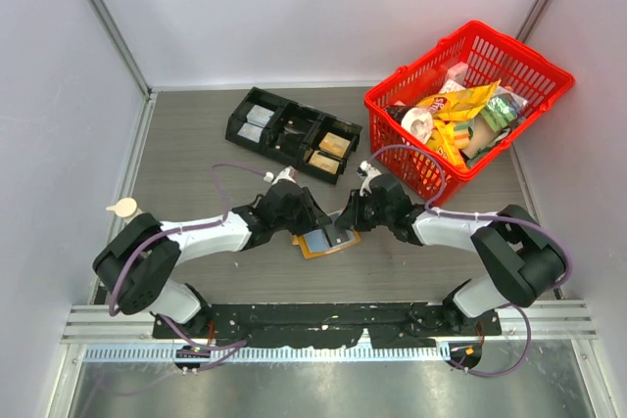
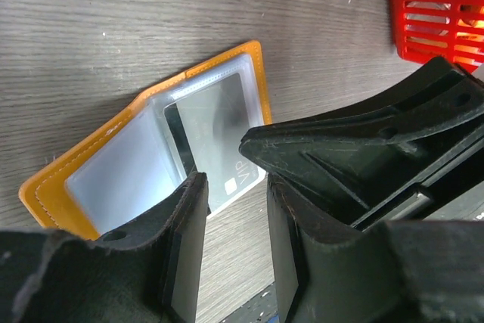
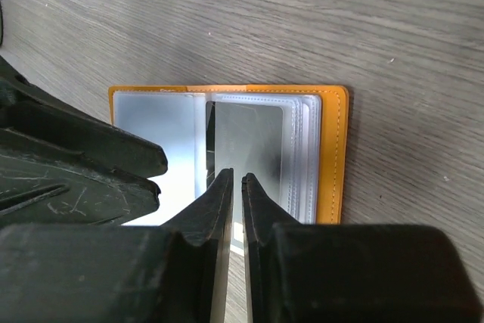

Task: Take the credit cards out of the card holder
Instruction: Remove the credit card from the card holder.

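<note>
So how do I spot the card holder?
On the grey wooden table, look where the two black robot arms meet. The thin orange card holder lies open there. Unlike the black compartment tray and red plastic basket farther back, it is flat, with clear plastic sleeves.

Left arm (image 1: 196,234), right arm (image 1: 453,225), black joints, white links, purple cables (image 1: 240,166), scuffed black left tool (image 2: 234,179)
</note>
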Controlling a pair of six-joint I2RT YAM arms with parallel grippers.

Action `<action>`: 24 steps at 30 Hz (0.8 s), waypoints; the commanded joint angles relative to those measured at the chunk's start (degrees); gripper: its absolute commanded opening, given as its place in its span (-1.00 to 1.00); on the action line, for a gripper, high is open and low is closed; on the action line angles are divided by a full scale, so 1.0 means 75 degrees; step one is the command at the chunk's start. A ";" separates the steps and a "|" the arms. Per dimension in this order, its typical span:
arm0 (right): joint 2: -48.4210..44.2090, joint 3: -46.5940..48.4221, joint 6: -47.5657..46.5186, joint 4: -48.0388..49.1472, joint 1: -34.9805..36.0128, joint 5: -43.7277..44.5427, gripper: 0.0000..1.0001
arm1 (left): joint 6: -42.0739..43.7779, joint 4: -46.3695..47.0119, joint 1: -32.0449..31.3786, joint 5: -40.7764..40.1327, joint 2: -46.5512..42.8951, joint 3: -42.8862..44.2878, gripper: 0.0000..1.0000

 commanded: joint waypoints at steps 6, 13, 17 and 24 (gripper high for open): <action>0.0351 -0.0950 0.0860 0.1252 -0.0530 -0.0437 -0.73 | -0.0437 0.1577 -0.0022 0.0207 0.0435 -0.0799 -0.20; 0.0421 -0.1408 0.0954 0.1569 -0.0635 -0.0566 -0.74 | -0.0742 0.2667 -0.0011 0.0231 0.0892 -0.1303 -0.20; 0.0550 -0.1432 0.1013 0.1791 -0.0682 -0.0706 -0.74 | -0.0812 0.3405 -0.0011 0.0313 0.1103 -0.1538 -0.22; 0.0761 -0.1548 0.1177 0.2167 -0.0706 -0.0871 -0.74 | -0.0906 0.4542 0.0001 0.0441 0.1455 -0.1936 -0.24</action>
